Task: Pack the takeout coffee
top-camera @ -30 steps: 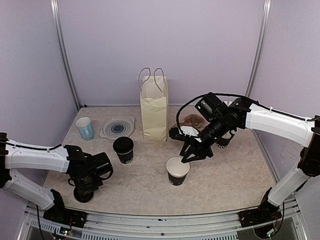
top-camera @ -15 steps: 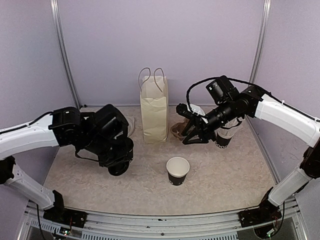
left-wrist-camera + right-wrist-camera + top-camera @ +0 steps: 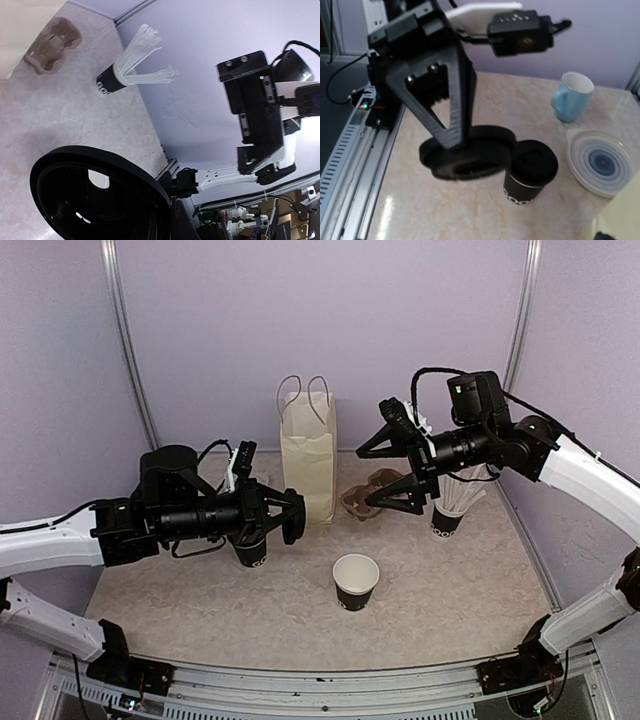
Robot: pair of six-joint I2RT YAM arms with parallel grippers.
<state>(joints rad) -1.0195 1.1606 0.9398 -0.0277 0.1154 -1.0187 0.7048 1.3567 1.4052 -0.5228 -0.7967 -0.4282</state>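
One takeout coffee cup (image 3: 356,582) stands open, white inside showing, at the table's middle front. The other cup (image 3: 530,172) wears its black lid and stands behind my left gripper (image 3: 291,517). That gripper hangs above the table pointing right, shut on the rim of a loose black lid (image 3: 95,200), which also shows as the loose lid (image 3: 465,157) in the right wrist view. My right gripper (image 3: 387,470) is raised in front of the straws, facing left, its fingers spread wide with nothing between them. Its own fingers do not show in the right wrist view.
A tall paper bag (image 3: 308,455) with handles stands at the back centre. A brown cup carrier (image 3: 368,492) lies to its right, beside a black cup of white straws (image 3: 448,510). At the left are a blue cup (image 3: 572,95) and a round plate (image 3: 600,162).
My left arm lifted the loose lid from the front left and swung it up toward the centre. My right gripper rose away from the open cup and opened wide.
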